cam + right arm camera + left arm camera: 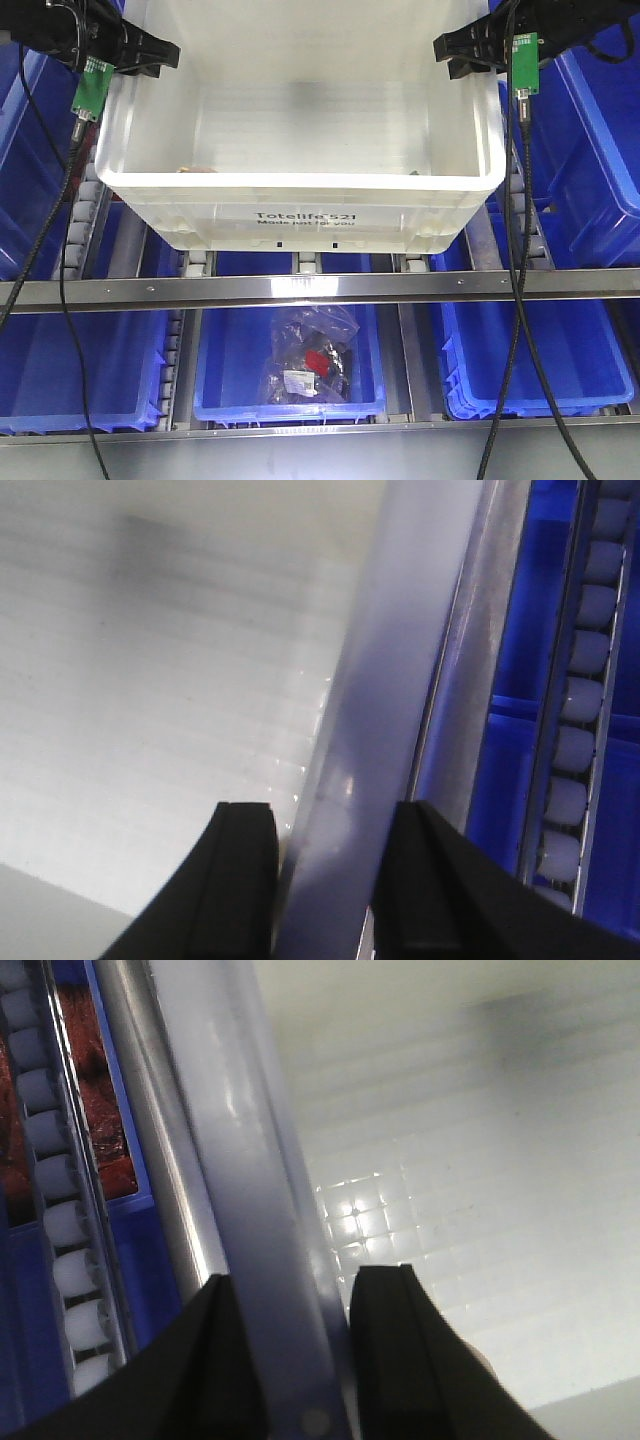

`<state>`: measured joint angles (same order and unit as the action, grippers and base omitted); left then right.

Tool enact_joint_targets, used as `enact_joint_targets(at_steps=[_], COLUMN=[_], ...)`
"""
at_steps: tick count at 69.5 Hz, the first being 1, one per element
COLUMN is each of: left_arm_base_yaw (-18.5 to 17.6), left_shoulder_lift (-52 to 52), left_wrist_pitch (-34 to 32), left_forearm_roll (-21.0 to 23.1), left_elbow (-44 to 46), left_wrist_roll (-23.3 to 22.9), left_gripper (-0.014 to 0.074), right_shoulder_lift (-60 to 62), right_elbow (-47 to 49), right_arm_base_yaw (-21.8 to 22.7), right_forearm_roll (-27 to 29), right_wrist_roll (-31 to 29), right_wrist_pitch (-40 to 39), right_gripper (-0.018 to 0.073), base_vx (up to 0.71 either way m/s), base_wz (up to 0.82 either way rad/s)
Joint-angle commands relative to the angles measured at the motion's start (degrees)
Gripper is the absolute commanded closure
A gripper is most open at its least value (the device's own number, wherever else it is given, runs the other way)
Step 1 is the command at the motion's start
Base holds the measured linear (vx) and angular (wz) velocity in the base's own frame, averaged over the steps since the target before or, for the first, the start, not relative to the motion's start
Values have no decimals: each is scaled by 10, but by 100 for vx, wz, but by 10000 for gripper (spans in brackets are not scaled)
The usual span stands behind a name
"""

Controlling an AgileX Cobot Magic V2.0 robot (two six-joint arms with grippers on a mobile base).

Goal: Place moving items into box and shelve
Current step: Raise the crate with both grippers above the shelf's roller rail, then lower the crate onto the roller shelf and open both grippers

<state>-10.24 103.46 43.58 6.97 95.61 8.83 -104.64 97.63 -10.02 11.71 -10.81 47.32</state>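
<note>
- left gripper (290,1360) is pinching the left side wall of the box (300,200): one black finger (215,1370) on the outside, the other on the inside, wall sandwiched between them. in the front view the same gripper (150,55) sits at the top left edge of the tote.
- right gripper (325,890) is doing the mirror job on the right wall, one finger (240,880) inside, the other outside, clamped on the rim. from the front it (462,50) shows at the top right edge.
- the box itself: big white rectangular plastic tote, slightly see-through, with a thick ribbed rim and black print on the near face reading "totelife 521 made just for you". the floor inside has a fine grid texture that catches the light in the left wrist view.
- it sits up on the shelf's roller tracks (200,265), near end sticking out toward the camera just above the metal shelf rail (320,287).
- inside, only a sliver of something brownish (198,170) peeks over the near rim at left and a dark speck at right; can't tell what either is from here.
- blue plastic bins (590,150) flank the tote on both sides and line the lower level.
- the middle lower bin holds a clear bag of dark parts (312,365) with a bit of red in it.
- black cables (520,330) hang down from both arms past the shelf.
</note>
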Motion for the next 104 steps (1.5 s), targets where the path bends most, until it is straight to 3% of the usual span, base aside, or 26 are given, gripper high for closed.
enact_joint_targets(at_steps=[1, 19, 47, 61, 83, 92, 104], left_arm_base_yaw=[-19, -19, -19, -19, -18, -18, -18], left_shoulder_lift=[-21, -22, -22, -22, -22, -23, -30], left_wrist_pitch=[-20, 15, -15, -26, -39, -51, -51], left_forearm_roll=[64, 61, 61, 61, 55, 25, -47], left_elbow=[19, 19, 19, 19, 19, 19, 19], left_wrist_roll=[16, 16, 1, 1, 1, 1, -32], left_gripper=[601, 601, 559, 440, 169, 116, 110], right_shoulder_lift=[27, 25, 21, 21, 21, 22, 34], right_elbow=[23, 23, 23, 23, 23, 23, 23], right_arm_base_yaw=[-18, -18, -18, -18, -18, -18, -18], right_forearm_roll=[92, 89, 78, 77, 54, 15, -46], right_wrist_roll=[-33, -38, -47, -47, -47, -47, -47], right_wrist_pitch=[-40, -43, -57, -58, -74, -80, -83], right_gripper=[559, 559, 524, 353, -78, -137, -124], base_vx=[0, 0, 0, 0, 0, 0, 0], base_wz=[0, 0, 0, 0, 0, 0, 0])
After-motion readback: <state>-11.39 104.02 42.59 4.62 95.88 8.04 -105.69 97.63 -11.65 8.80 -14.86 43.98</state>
